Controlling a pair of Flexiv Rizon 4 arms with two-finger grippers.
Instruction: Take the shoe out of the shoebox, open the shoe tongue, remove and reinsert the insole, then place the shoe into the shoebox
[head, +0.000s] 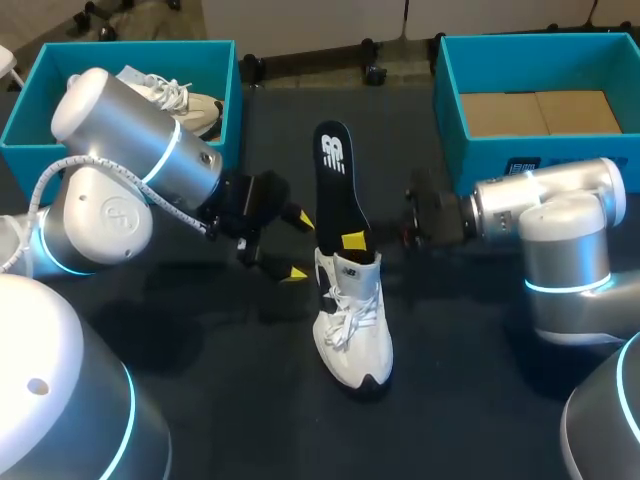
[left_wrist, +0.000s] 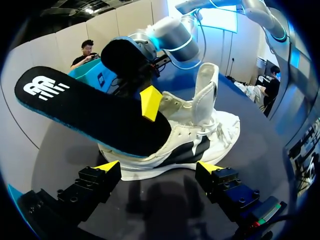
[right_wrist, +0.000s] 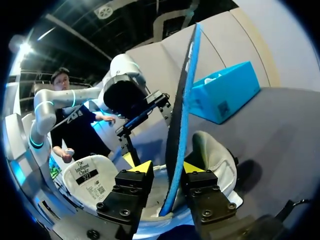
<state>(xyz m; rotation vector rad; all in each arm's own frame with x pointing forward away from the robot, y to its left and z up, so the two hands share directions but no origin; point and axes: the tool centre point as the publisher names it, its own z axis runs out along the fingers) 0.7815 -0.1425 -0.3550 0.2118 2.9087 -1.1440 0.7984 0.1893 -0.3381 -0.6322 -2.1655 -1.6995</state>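
A white shoe (head: 352, 325) stands on the dark table at the middle, toe toward me, tongue pulled up. A black insole (head: 334, 175) sticks out of its heel opening, slanting up and away. My right gripper (head: 350, 240) is at the insole's lower part. In the right wrist view the insole (right_wrist: 182, 100) stands edge-on between the fingers of that gripper (right_wrist: 167, 166), with a gap on one side, so it is open. My left gripper (head: 297, 244) is wide open just left of the shoe. The shoe (left_wrist: 200, 135) and insole (left_wrist: 90, 110) lie ahead of its fingers (left_wrist: 159, 167).
A teal shoebox (head: 30, 110) at the back left holds another white shoe (head: 175, 100). A second teal shoebox (head: 450, 100) at the back right has brown cardboard (head: 540, 112) inside. Both arms crowd the shoe from the sides.
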